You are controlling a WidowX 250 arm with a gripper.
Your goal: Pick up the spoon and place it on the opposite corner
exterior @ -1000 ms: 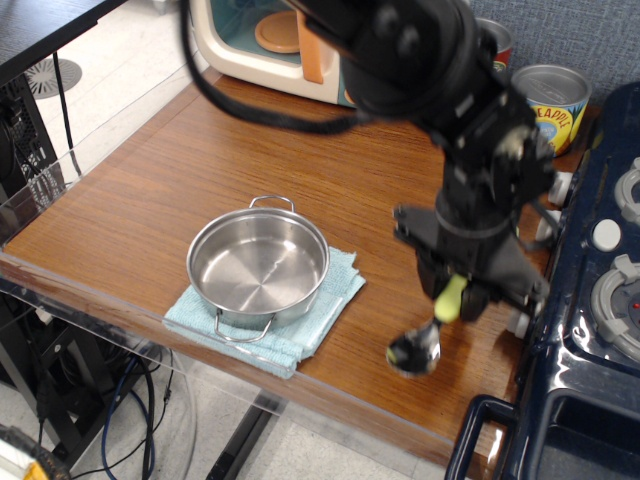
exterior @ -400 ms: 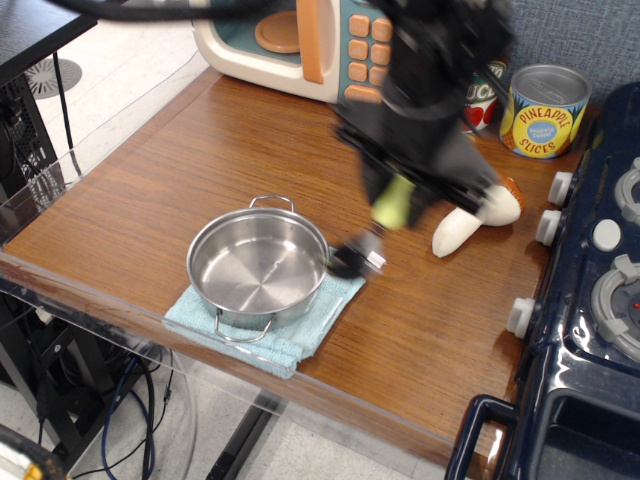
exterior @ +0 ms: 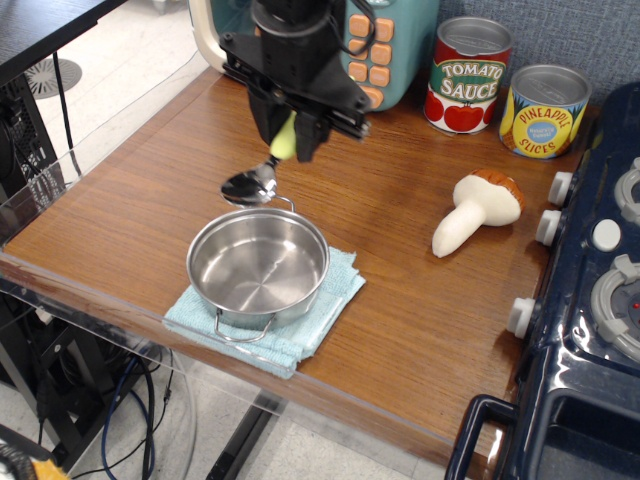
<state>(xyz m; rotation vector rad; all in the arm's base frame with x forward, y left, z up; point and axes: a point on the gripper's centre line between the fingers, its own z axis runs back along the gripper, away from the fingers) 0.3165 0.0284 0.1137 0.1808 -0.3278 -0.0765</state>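
Moved: the black claw (exterior: 292, 135) now hangs over the far part of the brown wood-grain surface (exterior: 420, 300), having crossed from the middle, where it was a moment ago, and from the near-right side a second ago; the white toy mushroom with a brown cap (exterior: 478, 210) is now fully uncovered.
Claw: closed on the lime-yellow plastic handle of the small spoon with a shiny metal bowl (exterior: 262, 170).
Spoon: one; it hangs tilted from the claw, handle up and bowl down toward the left, over the surface just beyond the far rim of the pot; whether the bowl touches the surface cannot be told.
Pot: one round stainless steel pot with two loop handles (exterior: 258, 268), standing open near the front edge.
Cloth: one folded light-blue cloth (exterior: 335, 300), lying under the pot.
Cans: two, a red tomato sauce can (exterior: 468, 75) and a yellow pineapple slices can (exterior: 546, 110), side by side at the back right.
Mushroom: one, lying on its side in front of the cans, well apart from the spoon.
Toy microwave: one cream and teal toy microwave with orange buttons (exterior: 395, 45) at the back, partly hidden behind the arm.
Toy stove: one dark-blue toy stove with white knobs (exterior: 590, 330) along the right edge.
Rim: clear acrylic rim (exterior: 60, 170) along the left and front sides.
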